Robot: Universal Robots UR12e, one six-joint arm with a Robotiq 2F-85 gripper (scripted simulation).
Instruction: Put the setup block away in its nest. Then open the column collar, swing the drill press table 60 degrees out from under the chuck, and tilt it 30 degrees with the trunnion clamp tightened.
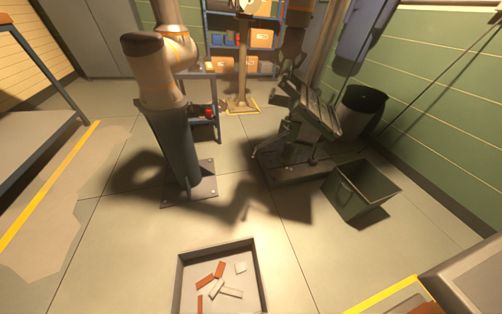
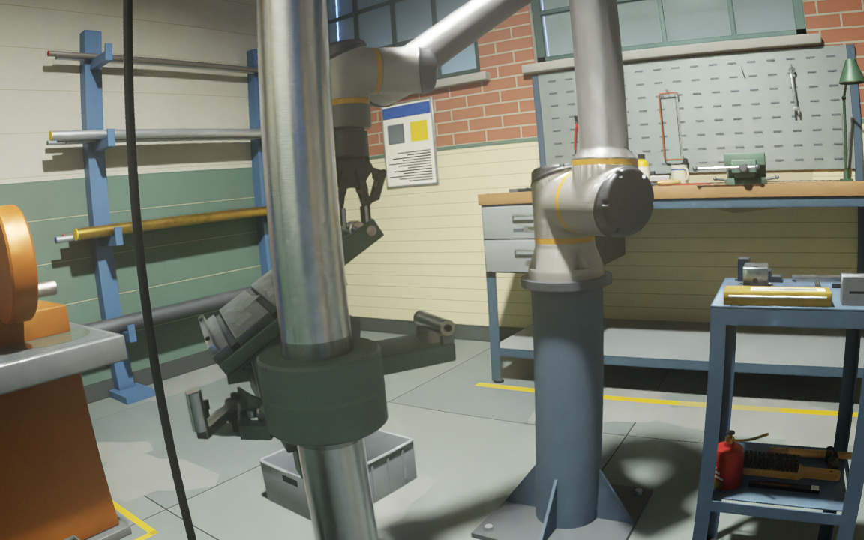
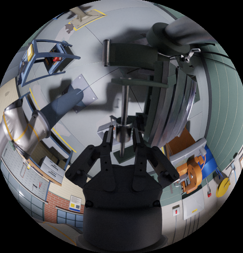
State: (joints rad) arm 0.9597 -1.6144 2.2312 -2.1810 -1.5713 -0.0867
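Note:
The drill press table (image 1: 317, 109) hangs tilted steeply on its arm beside the steel column (image 2: 301, 201), swung out to one side of it. My gripper (image 3: 123, 134) is at the table's raised upper edge, open, and it holds nothing. In the wrist camera the round knob of the table's handle (image 3: 122, 133) sits between the fingers, on a thin rod running away from me. The dark collar (image 2: 321, 393) rings the column lower down, with a lever (image 2: 204, 416) sticking out behind it. I cannot make out the setup block.
The robot's pedestal (image 1: 178, 144) is bolted to the floor left of the drill press. A green bin (image 1: 357, 189) stands upright beside the press base, and a dark barrel (image 1: 357, 111) stands by the wall. A blue cart (image 2: 794, 383) and a floor tray of scraps (image 1: 219, 281) are nearby.

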